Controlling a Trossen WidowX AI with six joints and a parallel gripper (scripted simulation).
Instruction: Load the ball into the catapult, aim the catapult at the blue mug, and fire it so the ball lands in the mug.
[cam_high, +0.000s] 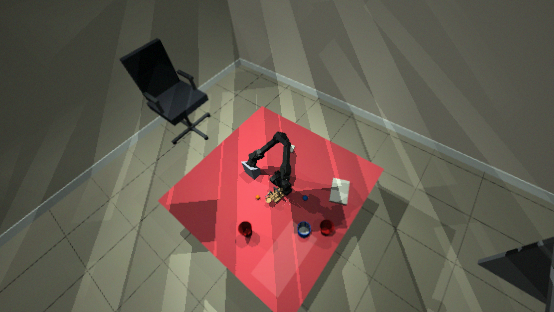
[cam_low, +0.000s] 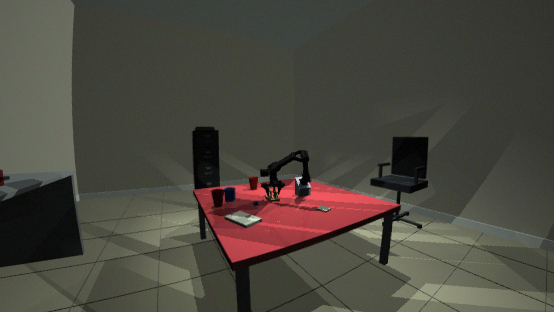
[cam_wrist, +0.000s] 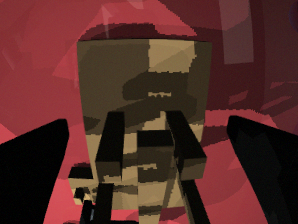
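Observation:
The tan wooden catapult (cam_high: 274, 196) (cam_wrist: 112, 90) sits near the middle of the red table (cam_high: 195, 200) (cam_low: 300, 227). My gripper (cam_low: 273, 195) (cam_wrist: 149, 125) is open and empty, pointing down over the catapult, with one finger on each side of its dark-topped uprights in the wrist view. Contact cannot be told. An orange ball (cam_high: 257, 197) lies on the table beside the catapult's cup end. A blue ball (cam_high: 305, 198) (cam_low: 255, 203) lies on its other side. The blue mug (cam_high: 304, 229) (cam_low: 230, 194) stands upright beyond the blue ball. The catapult's cup is out of the wrist view.
One red cup (cam_high: 326, 227) (cam_low: 218, 197) stands close beside the blue mug; another red cup (cam_high: 245, 229) (cam_low: 253, 183) stands farther off. A pale flat book-like block (cam_high: 340, 191) (cam_low: 243, 219) lies near a table edge. A small pale pad (cam_high: 292, 148) (cam_low: 323, 209) lies near the arm.

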